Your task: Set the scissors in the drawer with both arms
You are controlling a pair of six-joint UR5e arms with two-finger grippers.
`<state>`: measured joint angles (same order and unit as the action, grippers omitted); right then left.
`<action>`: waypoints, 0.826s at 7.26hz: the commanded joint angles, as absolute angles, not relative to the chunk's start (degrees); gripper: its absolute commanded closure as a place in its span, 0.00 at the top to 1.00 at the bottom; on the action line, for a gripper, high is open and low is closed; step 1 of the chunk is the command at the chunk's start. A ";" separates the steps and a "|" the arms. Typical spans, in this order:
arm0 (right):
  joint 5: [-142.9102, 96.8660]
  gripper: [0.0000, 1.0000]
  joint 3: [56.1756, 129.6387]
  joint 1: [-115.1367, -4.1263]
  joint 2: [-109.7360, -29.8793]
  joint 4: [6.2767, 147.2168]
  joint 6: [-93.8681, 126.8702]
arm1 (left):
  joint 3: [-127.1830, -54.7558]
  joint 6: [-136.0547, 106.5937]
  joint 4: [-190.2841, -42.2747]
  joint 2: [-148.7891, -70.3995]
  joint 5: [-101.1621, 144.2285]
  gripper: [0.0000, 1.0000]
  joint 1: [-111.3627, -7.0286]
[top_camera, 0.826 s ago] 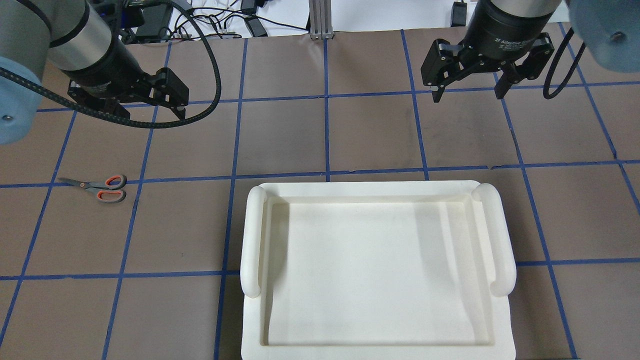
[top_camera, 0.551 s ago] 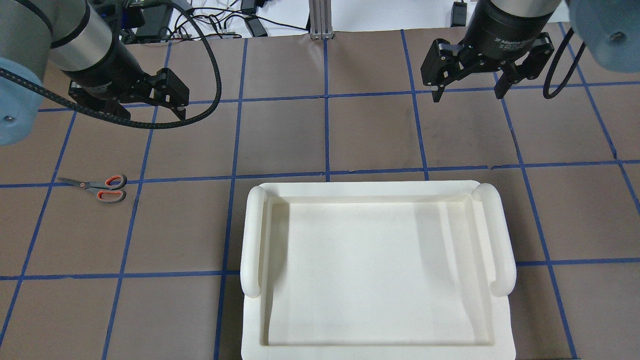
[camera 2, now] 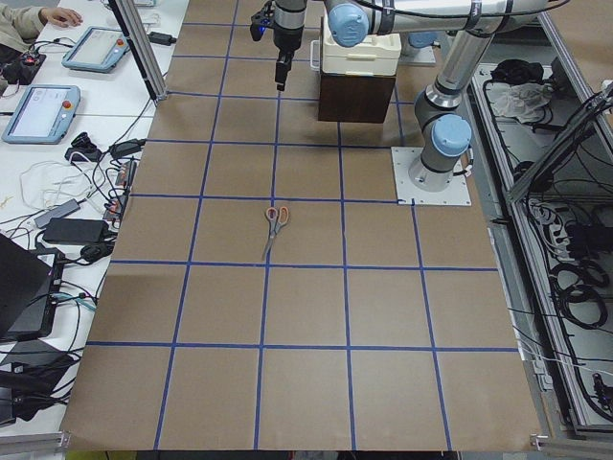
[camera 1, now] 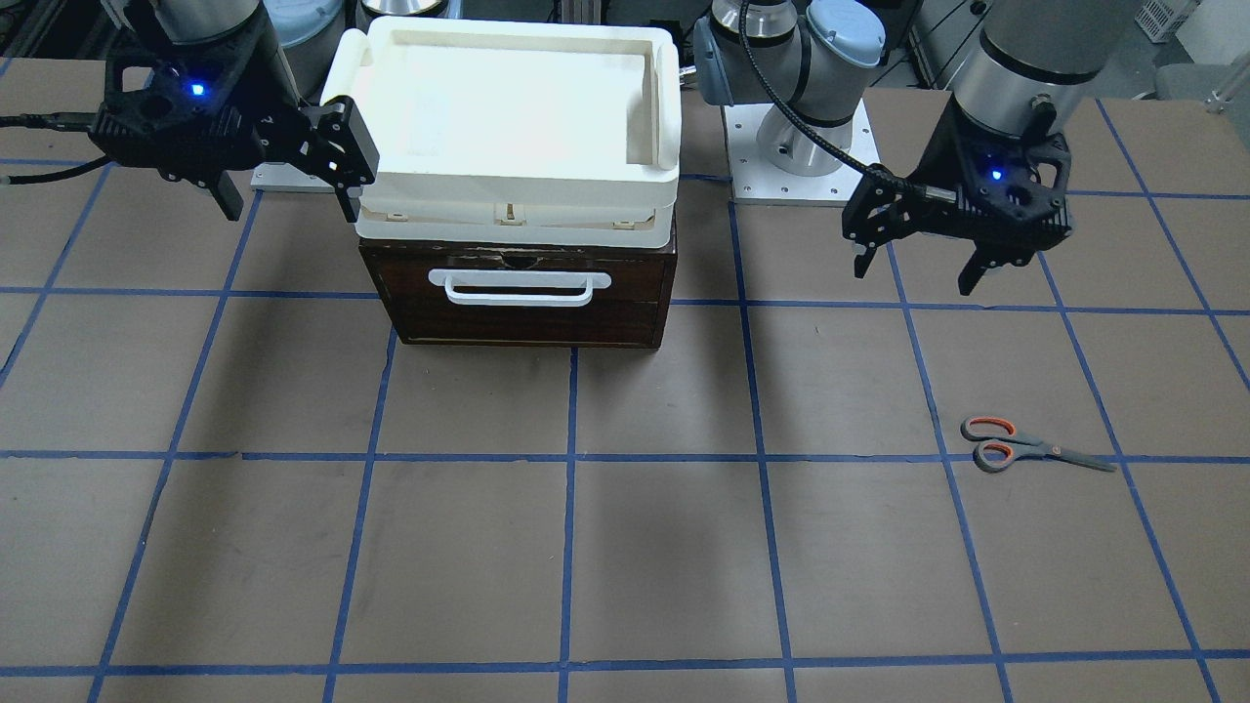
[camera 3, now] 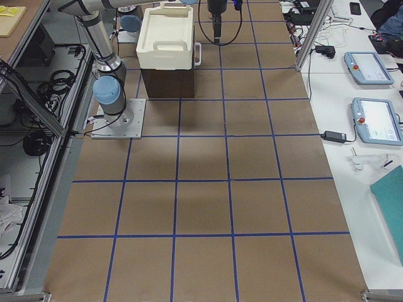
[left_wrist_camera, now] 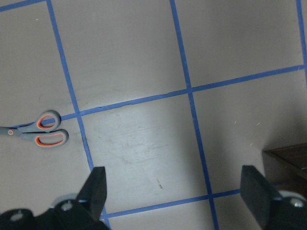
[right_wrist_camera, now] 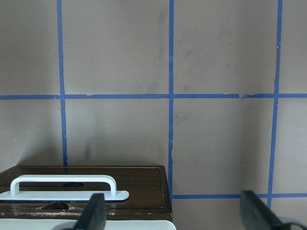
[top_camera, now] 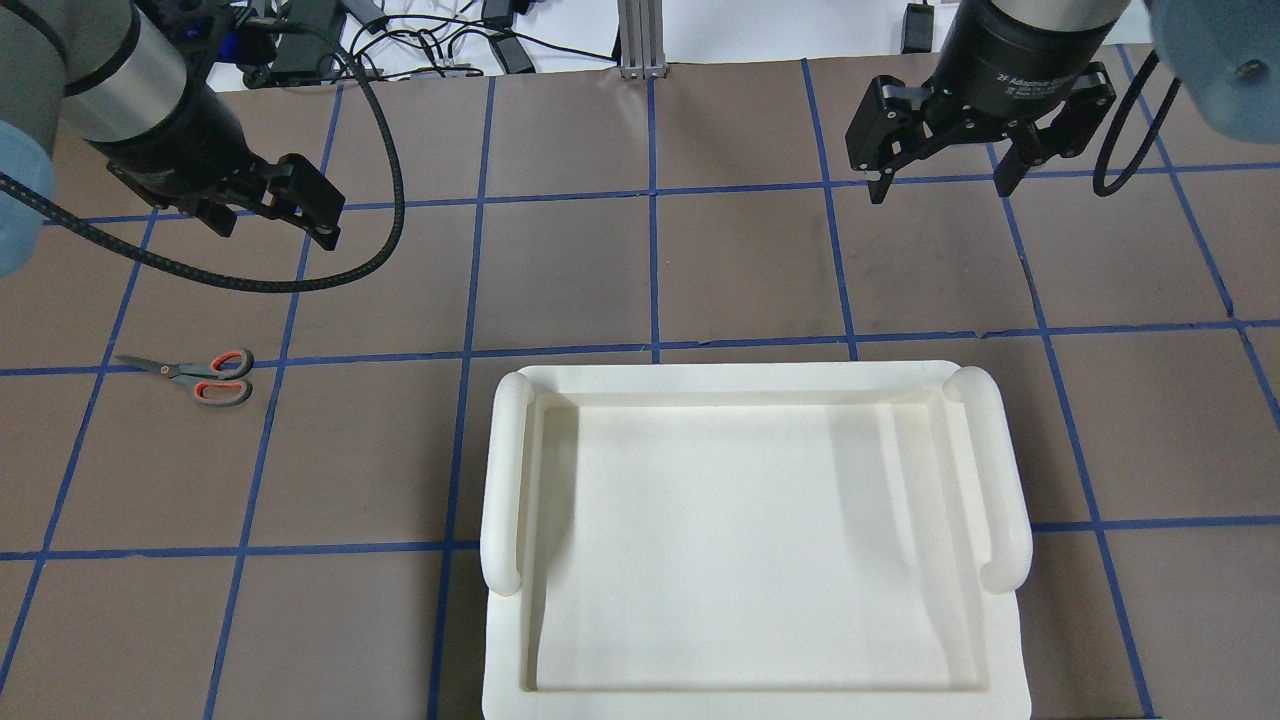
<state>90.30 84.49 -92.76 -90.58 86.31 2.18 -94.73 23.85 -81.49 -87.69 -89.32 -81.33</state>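
The scissors (camera 1: 1027, 447) are lying flat and closed on the table (camera 1: 586, 547), well apart from the drawer (camera 1: 527, 327), out on the robot's left of it, loops facing the drawer and blades pointing away; the drawer is sitting shut, carrying a white tray (camera 1: 508, 207) on its top, its bar handle (camera 1: 518, 285) facing away from the robot's base. The left gripper (camera 1: 913, 278) is hanging above the table between the drawer and the scissors, fingers spread wide and gripping nothing; the right gripper (camera 1: 288, 210) is hovering just beside the drawer's far side, likewise spread wide and empty. By my reading the left arm is lining up for the pick while the right is making for the handle; the left should be travelling further out from the drawer, turning its jaws across the narrow shank near the pivot and sinking until its tips are nearly grazing the table, since the scissors are lying so thin; the right should be taking the bar at its middle and drawing straight out.
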 commanded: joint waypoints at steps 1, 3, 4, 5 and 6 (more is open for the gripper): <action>90.00 1.00 84.90 -92.99 -89.31 84.31 2.63 | -94.75 46.65 -80.77 -89.99 -88.86 1.00 -73.60; 88.87 1.00 84.82 -94.56 -86.68 84.46 -3.63 | -94.83 66.25 -81.38 -91.92 -89.20 1.00 -68.31; 82.68 1.00 84.73 -95.18 -86.49 84.64 -17.96 | -94.92 78.02 -81.65 -92.63 -89.56 1.00 -65.25; 79.49 1.00 84.99 -95.53 -86.05 84.46 -26.54 | -95.27 88.31 -82.52 -93.59 -89.56 1.00 -61.82; 79.98 1.00 84.99 -96.76 -83.52 84.72 -35.07 | -97.36 102.16 -81.92 -95.78 -89.65 1.00 -58.13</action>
